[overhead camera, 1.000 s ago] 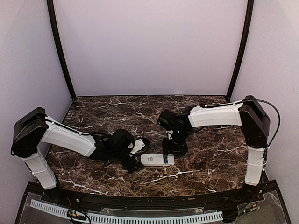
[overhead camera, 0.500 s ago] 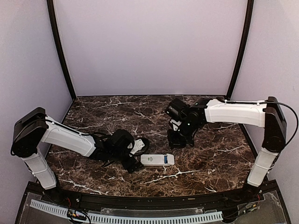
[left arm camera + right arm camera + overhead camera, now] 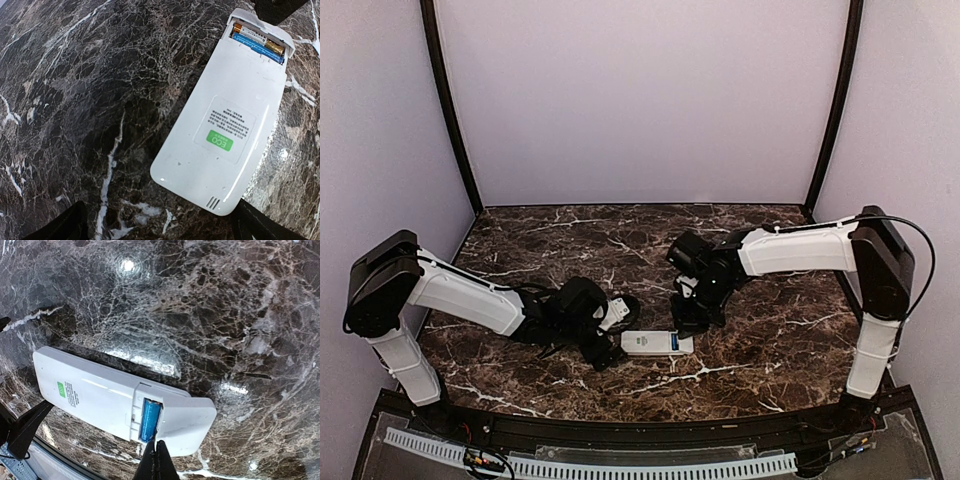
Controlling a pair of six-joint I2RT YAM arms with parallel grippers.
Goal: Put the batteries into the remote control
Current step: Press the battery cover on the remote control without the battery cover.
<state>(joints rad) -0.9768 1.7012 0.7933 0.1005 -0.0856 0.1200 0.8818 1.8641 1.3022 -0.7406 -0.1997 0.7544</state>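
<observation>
1. Top external: my right claw [image 3: 686, 322], now pinched shut, has swung back beside the slim white plastic remote control [image 3: 657, 343].
2. Left wrist: my left claw [image 3: 165, 227] spread wide, flanking the face-down remote; one blue and one white-and-copper battery seated in the open bay.
3. Right wrist: empty closed tips at the bay; loading looks done.

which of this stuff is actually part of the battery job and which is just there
Job: remote control, back up; batteries in its bay; open left claw at its end; shut right claw over the bay.
Just there: marble table; white slotted strip along the near edge.
</observation>
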